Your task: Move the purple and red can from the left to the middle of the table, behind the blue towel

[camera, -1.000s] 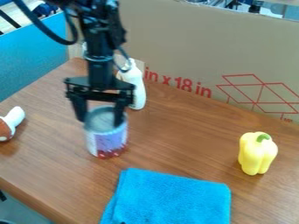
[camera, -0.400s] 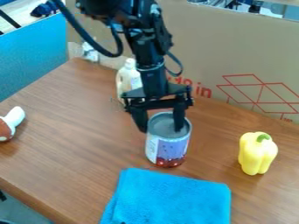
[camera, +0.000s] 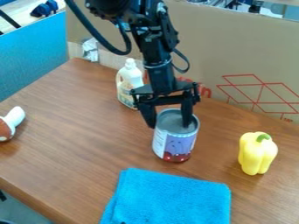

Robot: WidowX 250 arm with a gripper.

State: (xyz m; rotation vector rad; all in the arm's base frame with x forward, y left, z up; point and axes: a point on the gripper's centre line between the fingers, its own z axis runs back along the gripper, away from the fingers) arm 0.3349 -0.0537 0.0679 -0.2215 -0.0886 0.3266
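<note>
Tin can: the can (camera: 177,142) is being handled near its top by the end effector (camera: 169,126), and it is standing nearly upright, leaning slightly; whether its base is touching the desk (camera: 76,131) cannot be told.
End effector: its fingers are being kept apart at the can, one lying along the left of the rim, the other reaching down inside the rim towards the right.
Step in hand: the can is apparently being moved along by the fingers; whether it is being handled under grip or only pushed cannot be told.
Next move: an end to the can's travel and a lift of the fingers clear of the can are being called for.
Blue towel: the folded cloth (camera: 169,197) is lying in front of the can, close by.
Yellow bell pepper: it (camera: 257,153) is standing to the right, well apart.
White bottle: it (camera: 128,85) is standing behind, to the left.
</note>
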